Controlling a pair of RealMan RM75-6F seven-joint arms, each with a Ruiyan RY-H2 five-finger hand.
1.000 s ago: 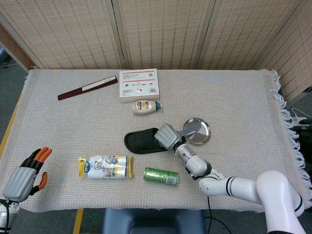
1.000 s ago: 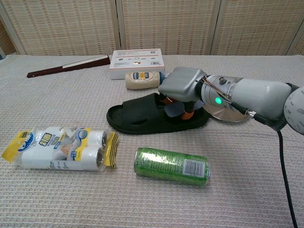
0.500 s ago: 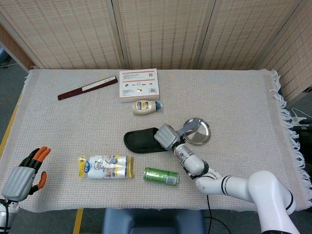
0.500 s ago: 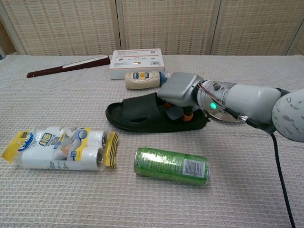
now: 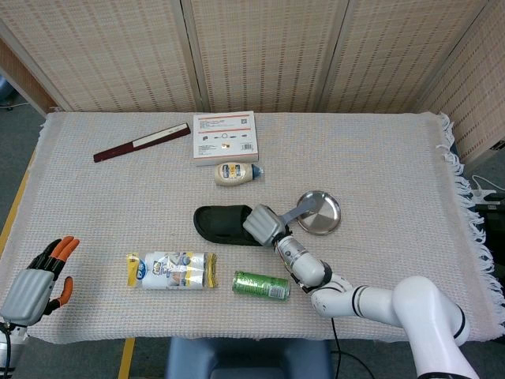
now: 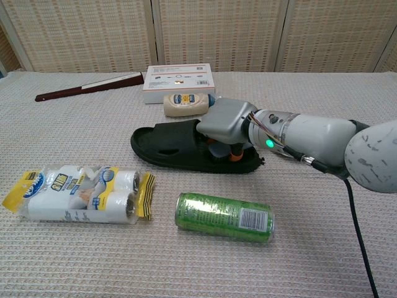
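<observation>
My right hand has its fingers curled round a grey-handled brush on the heel of the black slipper, lying at the surface's centre, twelve o'clock of the green can; it looks light, rubbery and bendy, so I'd grip the heel rim.

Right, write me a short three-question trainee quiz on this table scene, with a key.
1. True or false: the right robot hand holds a brush on the heel end of the black slipper.
2. Which thing lies nearest the slipper on the side towards the robot? A) green can B) white box C) dark flat stick
3. Fill in: the left robot hand holds ____ and lies at the table's near left edge, beside the pack of paper rolls.

Key: 1 true; 2 A; 3 nothing.
</observation>
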